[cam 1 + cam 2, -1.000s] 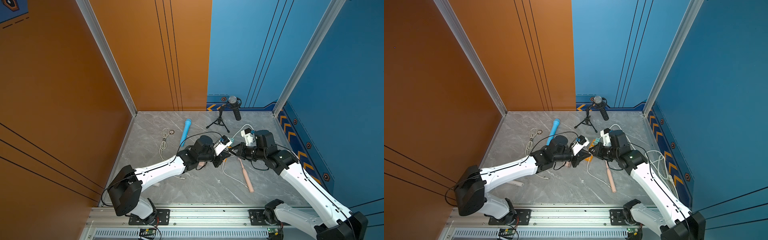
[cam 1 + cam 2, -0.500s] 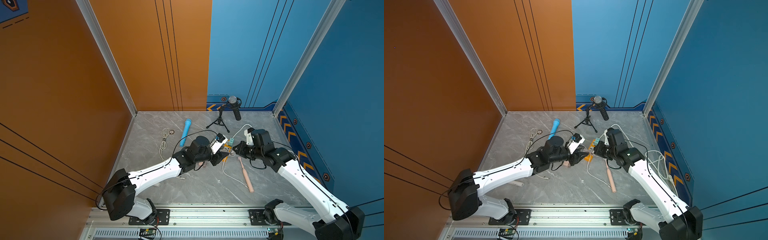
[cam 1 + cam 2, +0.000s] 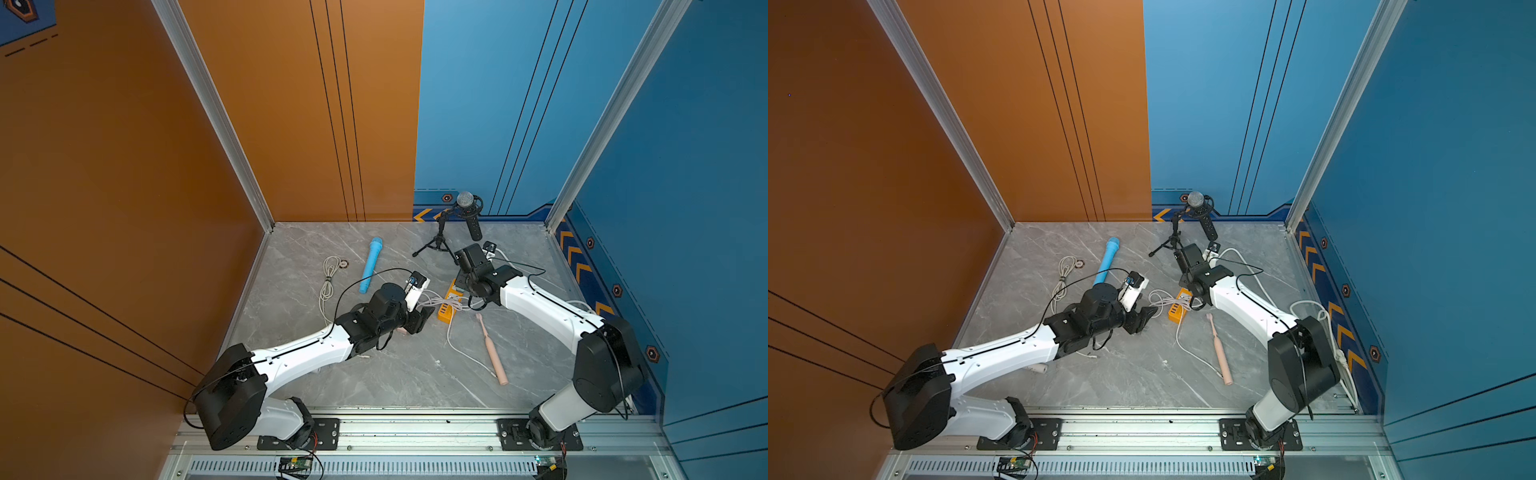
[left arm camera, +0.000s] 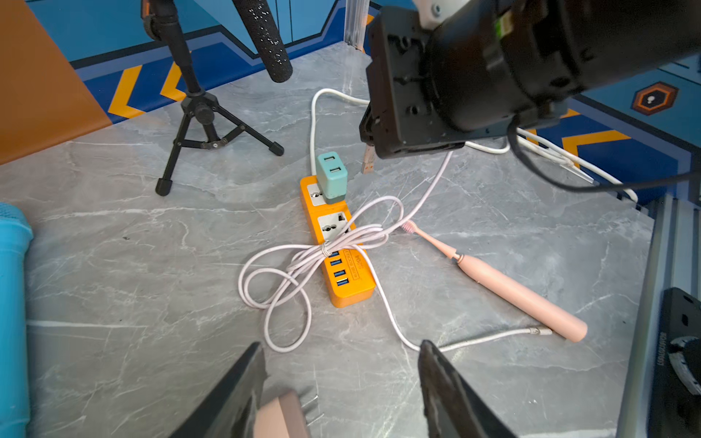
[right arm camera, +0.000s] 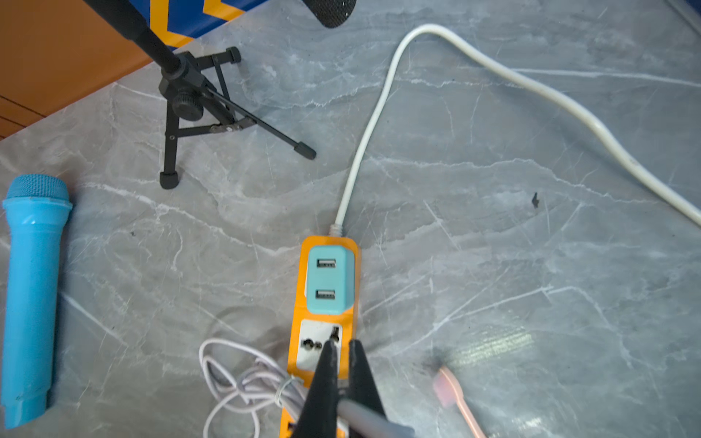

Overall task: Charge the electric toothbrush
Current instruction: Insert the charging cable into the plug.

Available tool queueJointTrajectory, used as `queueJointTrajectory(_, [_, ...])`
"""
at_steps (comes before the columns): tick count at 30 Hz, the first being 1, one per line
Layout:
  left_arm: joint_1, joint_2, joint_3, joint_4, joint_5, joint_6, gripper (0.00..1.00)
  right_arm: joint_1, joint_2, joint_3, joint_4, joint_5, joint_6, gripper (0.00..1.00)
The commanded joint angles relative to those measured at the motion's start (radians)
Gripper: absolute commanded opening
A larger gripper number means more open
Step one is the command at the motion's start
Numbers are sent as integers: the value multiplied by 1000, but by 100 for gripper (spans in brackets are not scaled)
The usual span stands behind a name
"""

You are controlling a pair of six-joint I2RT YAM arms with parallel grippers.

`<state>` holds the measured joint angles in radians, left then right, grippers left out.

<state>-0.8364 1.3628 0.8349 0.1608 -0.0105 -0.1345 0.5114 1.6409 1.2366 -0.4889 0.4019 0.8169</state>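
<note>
The electric toothbrush (image 4: 493,280) is laid flat on the grey table (image 4: 113,265), right of centre in the left wrist view, with its bristle end pointed toward the orange power strip (image 4: 347,292). In both top views it is seen at lower right of the strip, apart from both arms. The charging cable (image 4: 303,261) is bundled in loops across the strip. One connector end of the cable is laid just beside the base of the toothbrush and is not inserted. A teal USB adapter (image 4: 332,176) is seated in the socket at the far end of the strip. The right gripper (image 5: 342,343) is held above the strip with its jaws pinched narrow on the USB plug (image 4: 368,164), which is seen protruding below the fingers, close to the adapter but apart from it. The left gripper (image 4: 341,347) is positioned well above the table, at the bottom edge of the left wrist view. Its jaws are spread wide and nothing is held between them.
</note>
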Motion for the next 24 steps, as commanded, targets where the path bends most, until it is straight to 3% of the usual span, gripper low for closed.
queueJointTrajectory(1, [14,-14,-12,-1,-44,-35,67,9,61,66,24,120,30,0])
queueJointTrajectory(12, [20,9,-6,-1,-39,-54,68,19,181,128,26,163,15,0])
queueJointTrajectory(24, [25,12,-5,-1,-40,-54,68,14,185,98,37,156,12,0])
